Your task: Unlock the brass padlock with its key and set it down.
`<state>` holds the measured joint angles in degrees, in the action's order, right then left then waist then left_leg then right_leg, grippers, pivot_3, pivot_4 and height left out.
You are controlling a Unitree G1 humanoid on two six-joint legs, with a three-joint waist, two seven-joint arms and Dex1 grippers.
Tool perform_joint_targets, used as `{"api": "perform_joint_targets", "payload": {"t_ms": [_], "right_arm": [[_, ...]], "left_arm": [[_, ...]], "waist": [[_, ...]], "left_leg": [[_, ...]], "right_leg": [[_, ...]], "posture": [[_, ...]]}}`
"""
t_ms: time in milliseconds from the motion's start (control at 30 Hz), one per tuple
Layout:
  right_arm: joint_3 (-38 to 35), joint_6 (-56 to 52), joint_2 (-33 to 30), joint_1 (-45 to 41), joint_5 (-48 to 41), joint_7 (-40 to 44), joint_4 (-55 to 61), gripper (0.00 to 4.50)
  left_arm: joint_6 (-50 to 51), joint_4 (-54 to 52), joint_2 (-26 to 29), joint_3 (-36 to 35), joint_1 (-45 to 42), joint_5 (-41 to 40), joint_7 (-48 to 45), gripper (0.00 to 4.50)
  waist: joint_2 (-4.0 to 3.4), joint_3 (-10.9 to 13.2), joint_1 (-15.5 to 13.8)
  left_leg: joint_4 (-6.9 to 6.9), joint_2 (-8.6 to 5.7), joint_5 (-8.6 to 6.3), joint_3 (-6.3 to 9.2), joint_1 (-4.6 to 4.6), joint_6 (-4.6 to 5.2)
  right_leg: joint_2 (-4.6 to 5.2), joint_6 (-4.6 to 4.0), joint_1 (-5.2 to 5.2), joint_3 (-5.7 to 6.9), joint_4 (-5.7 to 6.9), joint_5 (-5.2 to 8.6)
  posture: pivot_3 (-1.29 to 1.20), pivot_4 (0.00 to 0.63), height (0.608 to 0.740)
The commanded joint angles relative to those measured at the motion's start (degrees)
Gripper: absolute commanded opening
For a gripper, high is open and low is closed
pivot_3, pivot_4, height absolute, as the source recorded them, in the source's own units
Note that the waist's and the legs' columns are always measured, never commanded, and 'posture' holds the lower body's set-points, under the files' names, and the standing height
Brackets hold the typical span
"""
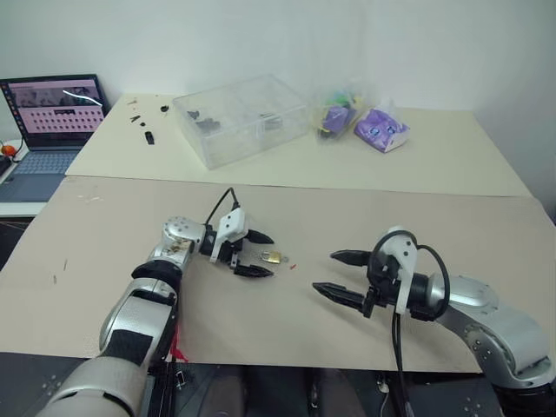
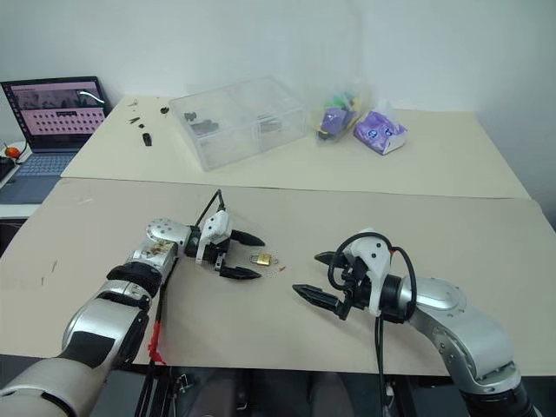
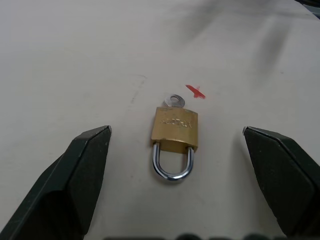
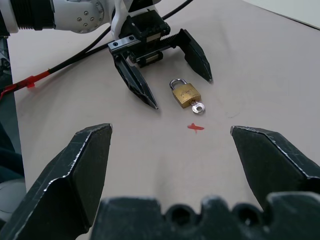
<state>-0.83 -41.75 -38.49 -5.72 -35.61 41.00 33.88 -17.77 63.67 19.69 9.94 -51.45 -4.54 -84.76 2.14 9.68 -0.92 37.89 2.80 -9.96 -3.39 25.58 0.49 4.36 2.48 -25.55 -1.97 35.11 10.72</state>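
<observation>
Beige worktop (image 1: 104, 234): brass padlock (image 1: 272, 256) lying flat, key (image 3: 174, 100) inserted, between the spread left gripper (image 1: 253, 254) fingers. Right gripper (image 1: 341, 274) spread, nearby. Close squarely on the lock body, keeping your key end exposed.

The two eye views look forward and down from the head over the table (image 1: 417, 217), from far. The left wrist view looks along the open left gripper (image 3: 175, 145), very near, with the brass padlock (image 3: 175, 129) between its jaws. The right wrist view sits farther back, facing the left gripper past its own jaws. All views share the padlock.
</observation>
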Motion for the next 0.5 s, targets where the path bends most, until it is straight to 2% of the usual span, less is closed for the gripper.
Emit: {"api": "perform_joint_targets", "payload": {"t_ms": [33,167,267,500], "right_arm": [[-1.39,1.04,0.29,-0.34,-0.60,-0.58,2.08,4.46],[-1.71,1.15,0.12,-0.71,-0.61,-0.86,1.97,4.46],[-1.98,1.22,-0.02,-0.83,-0.64,-0.99,1.92,4.50],[-1.90,1.38,0.04,-1.22,-0.47,-1.43,1.71,4.50]], "left_arm": [[-0.56,1.24,-1.19,-0.13,-1.04,1.40,0.50,4.50],[-0.55,1.73,-1.39,0.18,-0.86,2.09,-0.50,4.50],[-0.60,1.95,-0.83,0.42,-0.72,2.64,-0.70,3.76],[-0.35,1.61,1.16,-0.02,-0.22,3.02,-1.44,1.46]], "waist": [[0.00,0.00,0.11],[0.00,0.00,0.12],[0.00,0.00,0.17],[-0.01,-0.01,0.52]], "left_leg": [[0.00,0.00,-0.01,0.01,-0.07,0.01],[0.00,0.01,-0.01,0.04,-0.12,0.02],[0.00,0.01,-0.01,0.04,-0.17,0.02],[0.00,0.02,-0.02,0.03,-0.24,0.02]], "right_leg": [[0.00,0.00,0.10,0.01,-0.03,0.00],[0.00,0.00,0.18,0.03,-0.05,0.01],[0.00,0.00,0.24,0.04,-0.06,0.01],[-0.01,0.00,0.27,0.03,-0.06,0.01]], "posture": [[0.00,0.150,0.726],[0.00,0.150,0.726],[0.00,0.150,0.726],[0.00,0.150,0.726]]}}
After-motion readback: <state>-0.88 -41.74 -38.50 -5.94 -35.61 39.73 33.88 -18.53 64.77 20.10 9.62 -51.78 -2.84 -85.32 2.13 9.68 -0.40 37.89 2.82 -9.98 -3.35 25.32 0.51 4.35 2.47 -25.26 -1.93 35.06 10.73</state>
